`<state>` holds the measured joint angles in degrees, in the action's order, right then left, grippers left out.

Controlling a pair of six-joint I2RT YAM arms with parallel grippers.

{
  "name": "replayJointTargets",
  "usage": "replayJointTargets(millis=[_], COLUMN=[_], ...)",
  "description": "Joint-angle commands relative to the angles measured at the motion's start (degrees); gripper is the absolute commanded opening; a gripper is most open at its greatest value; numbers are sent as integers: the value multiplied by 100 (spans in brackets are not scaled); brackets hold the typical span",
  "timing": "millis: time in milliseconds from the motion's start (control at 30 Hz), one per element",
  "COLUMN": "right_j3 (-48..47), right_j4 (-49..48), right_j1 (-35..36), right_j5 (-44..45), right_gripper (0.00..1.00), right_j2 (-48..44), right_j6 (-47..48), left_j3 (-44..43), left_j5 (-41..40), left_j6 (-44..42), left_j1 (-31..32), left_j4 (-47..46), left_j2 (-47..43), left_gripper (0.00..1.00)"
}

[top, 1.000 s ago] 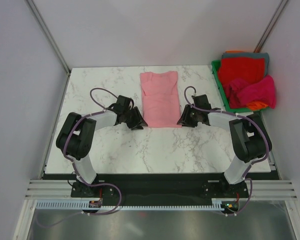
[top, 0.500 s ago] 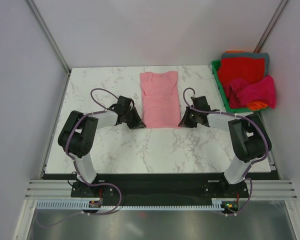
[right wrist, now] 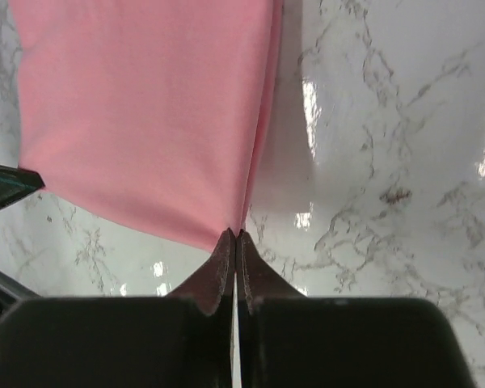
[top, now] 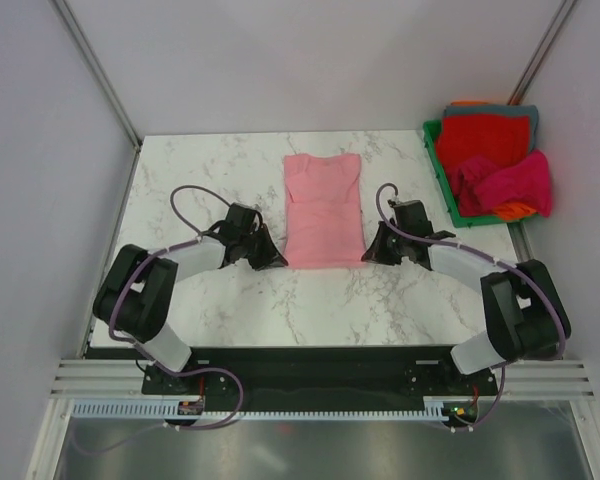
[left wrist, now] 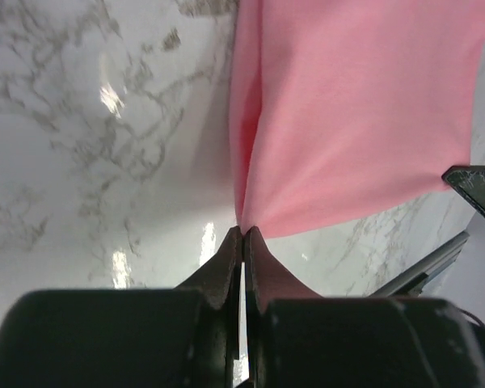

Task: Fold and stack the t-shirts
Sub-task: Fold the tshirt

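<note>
A light salmon-pink t-shirt (top: 324,208) lies folded into a long strip in the middle of the marble table (top: 200,180), collar end far. My left gripper (top: 280,260) is shut on its near left corner; in the left wrist view the cloth (left wrist: 356,121) rises in a pinch from the gripper (left wrist: 244,233). My right gripper (top: 368,256) is shut on the near right corner, and the right wrist view shows the pink t-shirt (right wrist: 145,113) drawn into the gripper (right wrist: 236,234). More t-shirts (top: 490,150), red, magenta, orange and teal-grey, are piled at the back right.
The green bin (top: 437,160) holding the pile sits at the table's back right corner, overhanging the edge. White walls close in the table on three sides. Purple cables loop above both arms.
Both grippers have shut on the near corners of the pink t-shirt and drawn back a little toward the near edge. The near hem has lifted and shifted slightly with them.
</note>
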<state>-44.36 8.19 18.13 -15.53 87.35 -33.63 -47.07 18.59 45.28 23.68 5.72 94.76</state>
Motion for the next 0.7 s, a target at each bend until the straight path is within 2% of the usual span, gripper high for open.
replayJointTargets(millis=[0, 267, 433, 533, 667], right_j3=[348, 1131, 1281, 1106, 719], right_j4=[280, 885, 1518, 1949, 2388], right_j1=[33, 226, 244, 244, 235], right_j5=[-38, -29, 6, 102, 182], right_gripper=[0, 0, 0, 0, 0], right_j2=[-718, -2737, -4100, -4524, -4745], right_j6=[111, -91, -232, -267, -276], left_j3=[382, 1146, 1577, 1666, 1360], left_j5=[-31, -215, -251, -146, -154], left_j6=[-221, 95, 428, 552, 579], left_j1=[154, 831, 1077, 1086, 1086], left_j4=[-9, 333, 588, 808, 1124], left_j2=[-738, -2250, -3610, -4191, -4475], left_gripper=[2, 2, 2, 2, 2])
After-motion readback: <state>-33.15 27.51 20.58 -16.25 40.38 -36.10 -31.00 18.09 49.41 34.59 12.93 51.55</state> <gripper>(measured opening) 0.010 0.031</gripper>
